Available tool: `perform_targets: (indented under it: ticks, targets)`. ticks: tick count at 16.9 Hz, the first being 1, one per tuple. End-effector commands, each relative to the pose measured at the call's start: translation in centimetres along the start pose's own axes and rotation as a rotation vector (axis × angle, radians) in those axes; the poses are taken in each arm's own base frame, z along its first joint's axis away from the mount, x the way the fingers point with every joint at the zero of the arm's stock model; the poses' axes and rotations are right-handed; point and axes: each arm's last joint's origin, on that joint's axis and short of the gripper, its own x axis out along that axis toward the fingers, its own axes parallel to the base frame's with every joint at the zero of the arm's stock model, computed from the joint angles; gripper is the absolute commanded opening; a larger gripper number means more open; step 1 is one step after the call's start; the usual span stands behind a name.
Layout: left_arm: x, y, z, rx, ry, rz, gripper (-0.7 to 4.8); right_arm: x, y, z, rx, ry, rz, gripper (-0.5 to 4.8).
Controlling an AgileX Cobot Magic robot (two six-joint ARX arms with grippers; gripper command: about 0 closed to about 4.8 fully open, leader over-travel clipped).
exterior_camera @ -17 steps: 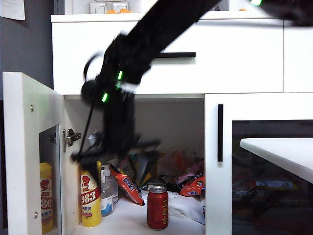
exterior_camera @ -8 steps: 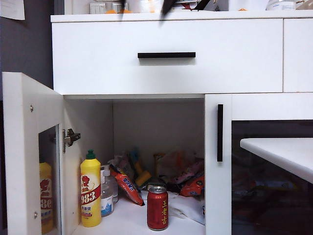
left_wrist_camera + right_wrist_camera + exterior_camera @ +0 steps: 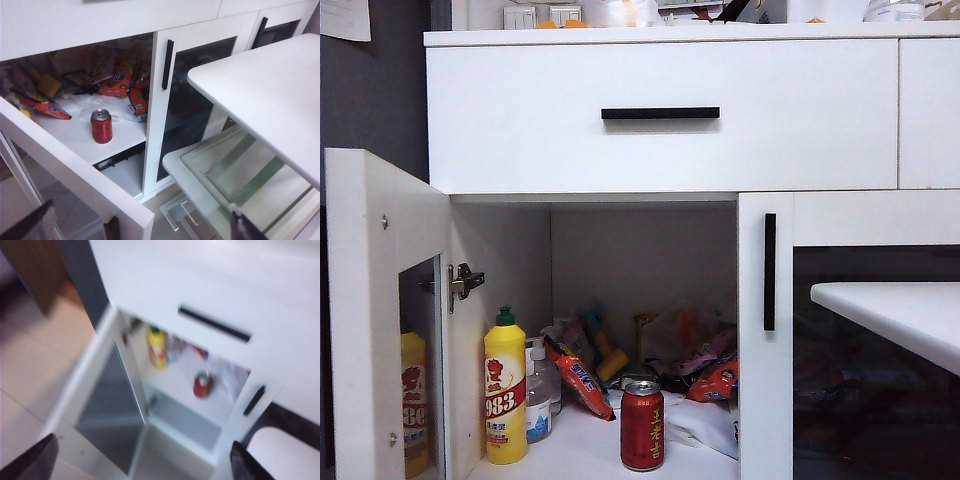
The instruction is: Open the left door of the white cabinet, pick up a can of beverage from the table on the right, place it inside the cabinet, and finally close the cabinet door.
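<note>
The red can of beverage point(image 3: 642, 425) stands upright on the shelf inside the white cabinet point(image 3: 520, 110), near the shelf's front edge. The left door point(image 3: 365, 310) is swung wide open. Neither gripper appears in the exterior view. In the left wrist view my left gripper point(image 3: 135, 229) is open and empty, out in front of the open door point(image 3: 75, 170) and well back from the can point(image 3: 101, 126). The right wrist view is blurred: my right gripper point(image 3: 137, 465) is open and empty, high above the open door point(image 3: 100, 405), with the can point(image 3: 203, 385) far off.
A yellow bottle point(image 3: 505, 390), a clear pump bottle point(image 3: 540, 395) and several snack packets point(image 3: 580, 375) crowd the shelf behind the can. The right door point(image 3: 770, 330) is shut. The white table point(image 3: 890, 310) juts in at the right, over a glass shelf point(image 3: 235, 170).
The right arm, which hung in front of the cabinet opening above the can, has lifted out of the exterior view. The can stays on the shelf and the door stays open.
</note>
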Motion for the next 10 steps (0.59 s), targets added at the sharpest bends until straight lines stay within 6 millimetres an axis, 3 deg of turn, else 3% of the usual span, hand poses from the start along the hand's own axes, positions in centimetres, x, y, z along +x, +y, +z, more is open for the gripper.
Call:
perform_targets:
  ticks: [1,4,6,8,10]
  targets:
    - [0.1,0.0,0.2,-0.014,-0.022,-0.003,4.79,-6.1,-1.6,-1.6,-0.018,-0.077,0.021,4.79]
    - [0.7,-0.1,-0.4,-0.049,-0.001,-0.004,4.79,-10.3,-2.8,-4.3,-0.009,-0.122,0.084,4.79]
    - [1.2,-0.2,-1.0,-0.095,0.025,-0.001,4.79,-11.7,-3.5,-6.7,-0.004,-0.113,0.099,4.79]
    - [1.6,-0.3,-1.5,-0.112,0.042,0.002,4.79,-12.2,-4.1,-10.0,-0.002,-0.077,0.114,4.79]
    - [1.9,-0.3,-1.8,-0.107,0.055,0.009,4.79,-11.2,-4.4,-12.7,0.016,-0.041,0.113,4.79]
